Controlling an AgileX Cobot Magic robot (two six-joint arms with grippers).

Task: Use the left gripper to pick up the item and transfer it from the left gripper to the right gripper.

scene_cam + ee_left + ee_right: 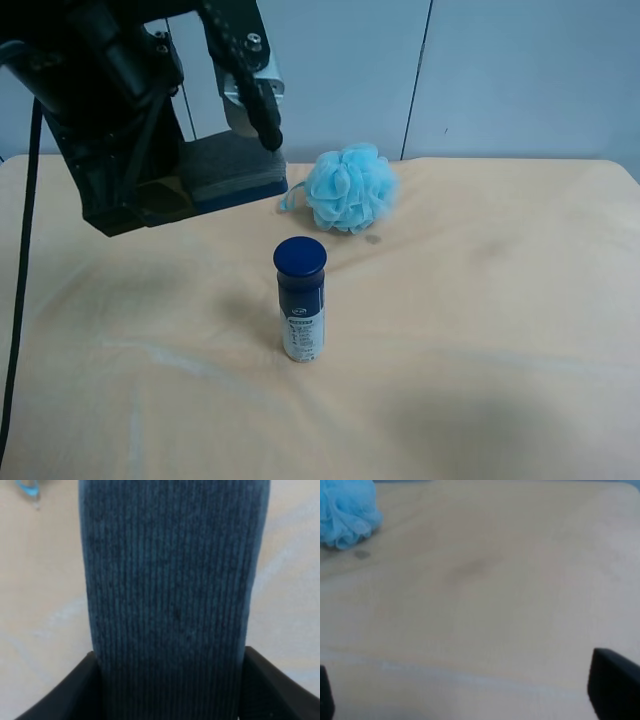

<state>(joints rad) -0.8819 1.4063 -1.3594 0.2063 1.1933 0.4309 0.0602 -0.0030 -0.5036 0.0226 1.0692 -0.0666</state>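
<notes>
The item (235, 172), a flat dark grey-blue block, is held above the table at the exterior high view's upper left. My left gripper (262, 160) is shut on it. In the left wrist view the item (172, 595) fills the middle, clamped between the two black fingers of the left gripper (172, 695). My right gripper (470, 692) is open and empty over bare table; only its two dark fingertips (615, 687) show at the frame's corners. It is out of the exterior high view.
A white bottle with a dark blue cap (300, 300) stands upright mid-table. A light blue mesh bath puff (350, 187) lies behind it and also shows in the right wrist view (345, 512). The table (480, 300) has a pale cream cover.
</notes>
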